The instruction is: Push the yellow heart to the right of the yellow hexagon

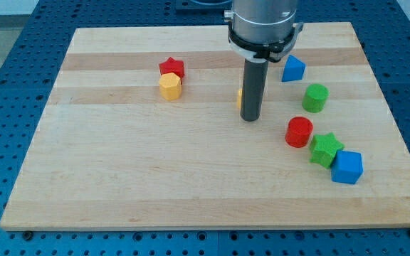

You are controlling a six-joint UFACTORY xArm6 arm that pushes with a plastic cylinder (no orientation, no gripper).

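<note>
Jawless smooth dark rod, my tip (250,119) hiding most of yellow heart (240,97), right of faceted yellow hexagon (169,87).

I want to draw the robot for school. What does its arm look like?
At the view's top you see a fat, shiny silver-grey cylinder with a dark ring around its bottom edge. A straight dark grey rod sticks down from it, round like a thick marker, ending in my tip. No cables or markings show.
</note>
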